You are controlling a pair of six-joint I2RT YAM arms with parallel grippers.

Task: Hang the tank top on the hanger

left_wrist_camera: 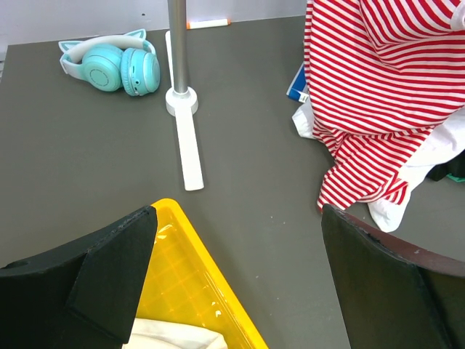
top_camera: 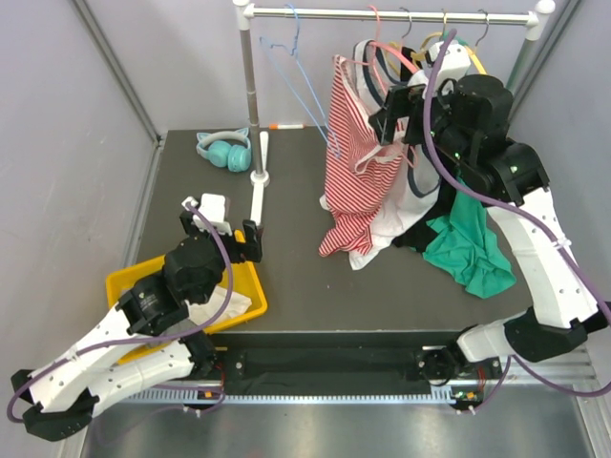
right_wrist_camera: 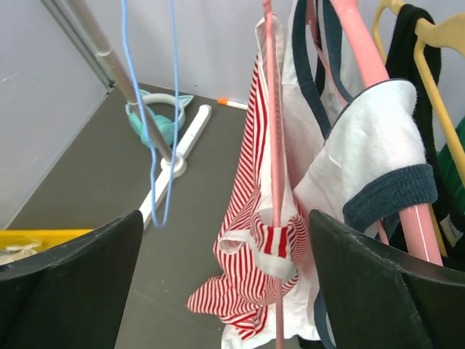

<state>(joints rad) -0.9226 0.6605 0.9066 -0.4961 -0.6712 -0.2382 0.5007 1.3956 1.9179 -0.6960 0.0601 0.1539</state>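
Red-striped tank top (top_camera: 351, 172) hangs against the hanger (right_wrist_camera: 274, 145), upper centre; bare table (top_camera: 286, 286) to its left. The left gripper (left_wrist_camera: 238, 214) and right gripper (right_wrist_camera: 225, 218) both gape wide.

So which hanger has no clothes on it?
The light blue hanger, leftmost on the rail. It hangs bare; the thin pink hanger carries the striped tank top, the thick pink hanger a white top.

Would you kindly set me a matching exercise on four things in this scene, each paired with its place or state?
Things:
1. headphones
2. bin
3. blue hanger
4. tank top

Places or states:
A. bare, hooked on the rail
B. holds white cloth
C. striped, hanging in folds
D. lying flat by the rack's post

Pairs: 1-D, 2-B, 3-A, 4-C.
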